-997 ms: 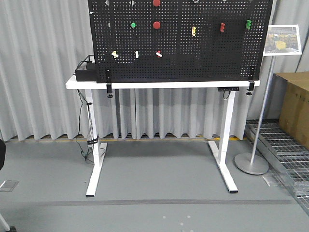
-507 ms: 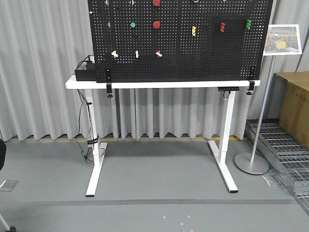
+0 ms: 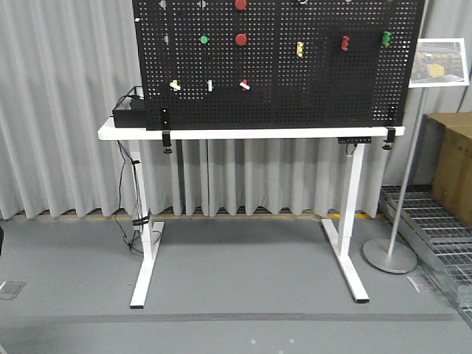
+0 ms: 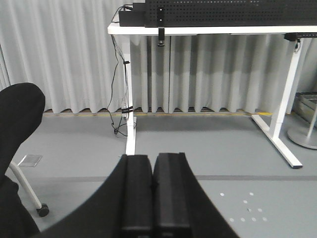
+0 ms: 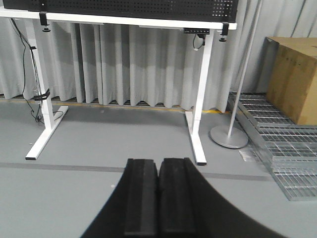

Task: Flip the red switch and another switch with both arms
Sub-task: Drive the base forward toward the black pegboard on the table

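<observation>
**Front view.** A black pegboard point(image 3: 295, 74) stands upright on a white table point(image 3: 243, 133) before a grey curtain point(image 3: 66, 110). The red switch point(image 3: 245, 85), a red base with a short white lever, sits in the board's lowest row of fittings, left of centre. The other switch point(image 3: 175, 85), a pale yellow base with a stubby white lever, sits in the same row nearer the board's left edge. An upright white toggle point(image 3: 209, 85) lies between the two, apart from each. Above this row are a green button point(image 3: 204, 39) and a large red button point(image 3: 241, 38); a second red button point(image 3: 240, 4) is cut by the top edge. Further right are a yellow fitting point(image 3: 300, 49), a red fitting point(image 3: 344, 43) and a green fitting point(image 3: 386, 38). A black box point(image 3: 129, 112) rests on the table's left end, just beside the board. A sign on a pole point(image 3: 441, 63) and a cardboard box point(image 3: 453, 166) stand to the right of the table.

**Left wrist view.** The left gripper point(image 4: 152, 158) has its jaws pressed together with nothing between them; it is held low over the grey floor point(image 4: 223, 158), facing the table legs and well apart from the board.

**Right wrist view.** The right gripper point(image 5: 158, 161) likewise has its jaws closed flat against each other and holds nothing; it is also low over the floor and well apart from the table.
</observation>
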